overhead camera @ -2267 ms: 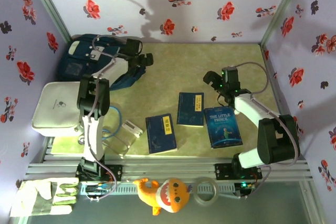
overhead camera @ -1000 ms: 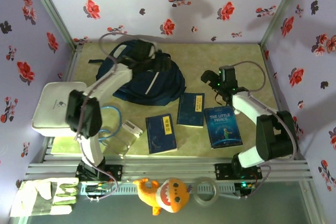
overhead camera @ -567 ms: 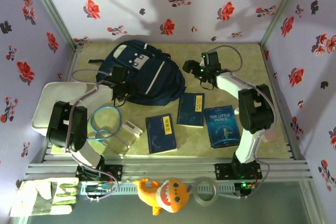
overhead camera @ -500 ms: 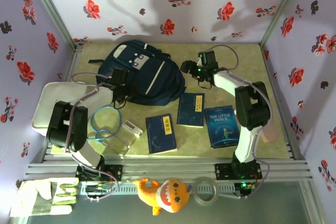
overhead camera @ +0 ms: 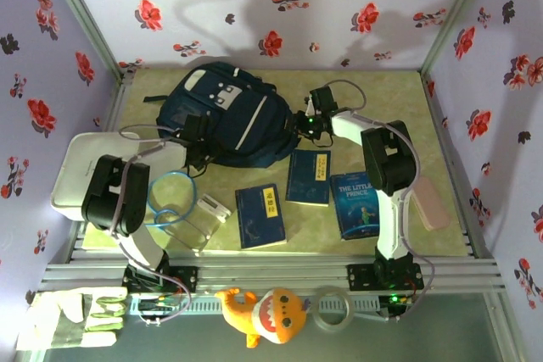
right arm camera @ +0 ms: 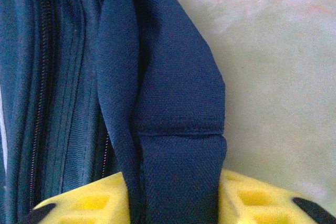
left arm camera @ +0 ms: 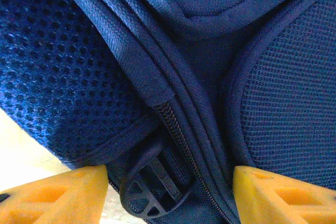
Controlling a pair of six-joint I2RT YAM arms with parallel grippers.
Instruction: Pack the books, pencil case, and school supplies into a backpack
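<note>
The navy backpack (overhead camera: 233,112) lies flat at the back middle of the table. My left gripper (overhead camera: 197,140) is at its lower left edge, fingers either side of a zipper seam and a black buckle (left arm camera: 152,187), shut on the fabric (left arm camera: 170,129). My right gripper (overhead camera: 304,125) is at the backpack's right edge, shut on a navy strap (right arm camera: 178,171) that fills the gap between its yellow pads. Two navy books (overhead camera: 261,215) (overhead camera: 308,177) and the Little Prince book (overhead camera: 361,203) lie in front. A pink oblong pouch (overhead camera: 429,203), likely the pencil case, lies at the right.
A white flat tray (overhead camera: 85,171) sits at the left edge. A blue cable loop (overhead camera: 168,197), a small white item (overhead camera: 214,207) and a clear box (overhead camera: 195,231) lie near the left arm's base. Walls close in on three sides.
The backpack has moved from the far left corner to the back middle. Both arms swung in to its edges, and both grippers have closed down onto it.
</note>
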